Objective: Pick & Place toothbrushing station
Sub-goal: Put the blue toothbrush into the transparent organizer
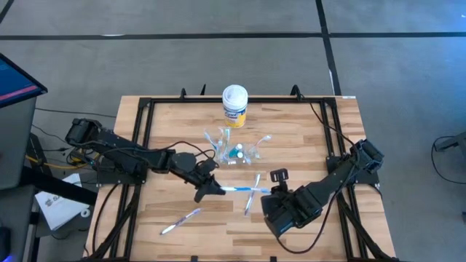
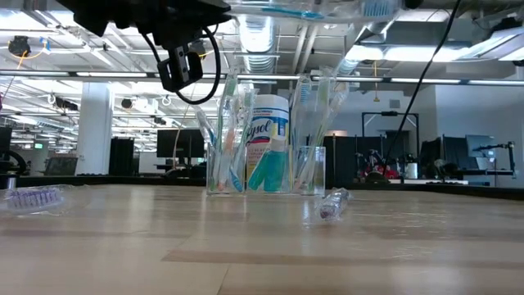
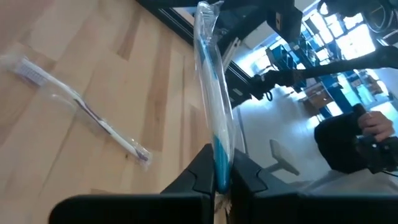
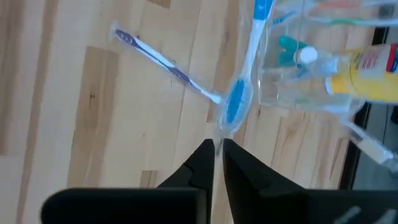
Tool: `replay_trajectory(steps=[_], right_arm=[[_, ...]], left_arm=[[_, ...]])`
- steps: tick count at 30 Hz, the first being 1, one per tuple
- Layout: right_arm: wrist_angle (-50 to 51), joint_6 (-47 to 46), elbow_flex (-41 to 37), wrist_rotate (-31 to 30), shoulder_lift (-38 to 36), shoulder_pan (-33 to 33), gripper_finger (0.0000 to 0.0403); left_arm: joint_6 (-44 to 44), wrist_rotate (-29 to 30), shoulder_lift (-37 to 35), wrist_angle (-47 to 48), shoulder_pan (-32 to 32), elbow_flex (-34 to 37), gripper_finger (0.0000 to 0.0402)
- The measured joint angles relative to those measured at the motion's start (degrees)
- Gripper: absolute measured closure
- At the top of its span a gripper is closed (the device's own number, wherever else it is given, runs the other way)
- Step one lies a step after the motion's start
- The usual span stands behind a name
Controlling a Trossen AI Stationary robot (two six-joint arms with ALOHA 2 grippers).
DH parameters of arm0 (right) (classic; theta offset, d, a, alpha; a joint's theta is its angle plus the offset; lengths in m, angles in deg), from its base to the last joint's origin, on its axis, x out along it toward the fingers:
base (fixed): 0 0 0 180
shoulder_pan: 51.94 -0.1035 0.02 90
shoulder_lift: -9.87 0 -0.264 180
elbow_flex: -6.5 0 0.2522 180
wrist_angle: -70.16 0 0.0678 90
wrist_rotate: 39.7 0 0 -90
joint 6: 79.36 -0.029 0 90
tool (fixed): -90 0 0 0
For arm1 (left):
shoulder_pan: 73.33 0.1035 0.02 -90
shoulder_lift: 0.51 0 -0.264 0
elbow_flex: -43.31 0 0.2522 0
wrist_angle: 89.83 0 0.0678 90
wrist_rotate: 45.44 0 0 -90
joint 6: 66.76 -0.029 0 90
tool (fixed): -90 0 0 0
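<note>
A blue toothbrush (image 1: 244, 190) in a clear wrapper hangs above the table's middle, stretched between my two grippers. My left gripper (image 1: 215, 189) is shut on its left end and my right gripper (image 1: 271, 192) on its right end. Behind them, see-through cups (image 1: 233, 149) stand upright on the table, filled with toothbrushes and teal tubes (image 2: 266, 172). Two more wrapped toothbrushes lie flat on the wood, one at the near left (image 1: 180, 220) and one (image 1: 251, 198) under the held brush. My left gripper pinches the wrapped brush's blue end (image 3: 219, 163) between its two fingers. They come almost level from the table's left, and the brush runs on straight ahead of them, clear of the table. My right gripper has the wrapper's tip (image 4: 219, 135), just past the brush's broad blue part (image 4: 236, 102), between its two fingers. They slant down from the table's near right. The brush runs away from them, lifted clear.
A yellow canister with a white lid (image 1: 234, 105) stands behind the cups at the far middle. A black frame (image 1: 145, 109) runs round the tabletop. Bare wood (image 1: 218, 233) lies toward the near edge.
</note>
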Motion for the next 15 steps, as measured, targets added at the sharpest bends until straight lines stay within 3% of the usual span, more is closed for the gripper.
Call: replay_trajectory(steps=[7,15], right_arm=[[3.4,-5.9,0.0,-0.1,-0.3,0.0,0.035],[7.0,-13.3,5.0,-0.4,-0.9,-1.3,0.0336]], left_arm=[[-2.0,4.4,0.0,-0.2,-1.9,0.0,0.0398],[-7.4,14.3,-0.6,-2.6,-5.9,0.0,0.0398]])
